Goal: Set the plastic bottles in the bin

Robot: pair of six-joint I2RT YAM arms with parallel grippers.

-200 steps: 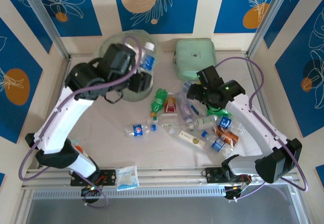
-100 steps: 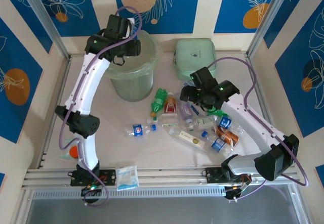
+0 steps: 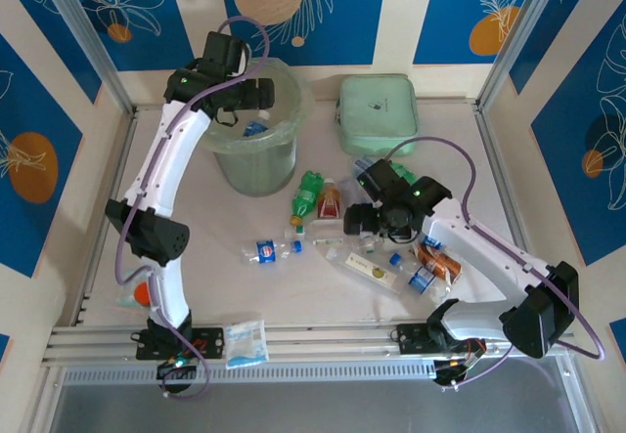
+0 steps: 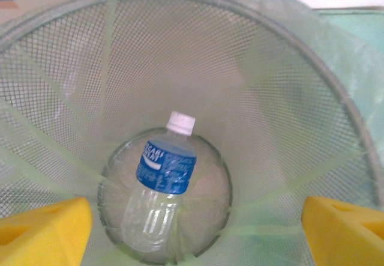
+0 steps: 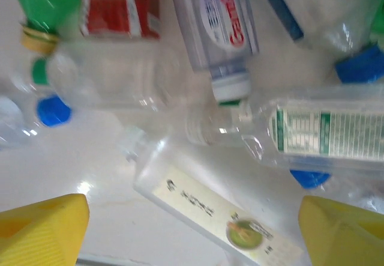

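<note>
One clear plastic bottle with a blue label and white cap (image 4: pixel 161 188) is dropping into the round pale-green mesh bin (image 4: pixel 282 98), beneath the left gripper (image 4: pixel 195 233), its yellow fingers (image 4: pixel 45 233) spread and empty. The right gripper (image 5: pixel 192 230), likewise spread and empty, hangs just above the other plastic bottles (image 5: pixel 228 26) strewn on the pale table (image 3: pixel 205 247).

Your white left arm (image 3: pixel 171 154) stands tall and arches far forward, its black left end effector (image 3: pixel 256 96) (image 4: pixel 195 233) pointing down, yellow padded fingers (image 4: pixel 45 230) spread wide. Your white right arm (image 3: pixel 479 247) folds inward at the elbow, its black right end effector (image 3: pixel 357 220) (image 5: pixel 192 230) held low, yellow fingers (image 5: pixel 42 227) equally wide apart.
</note>
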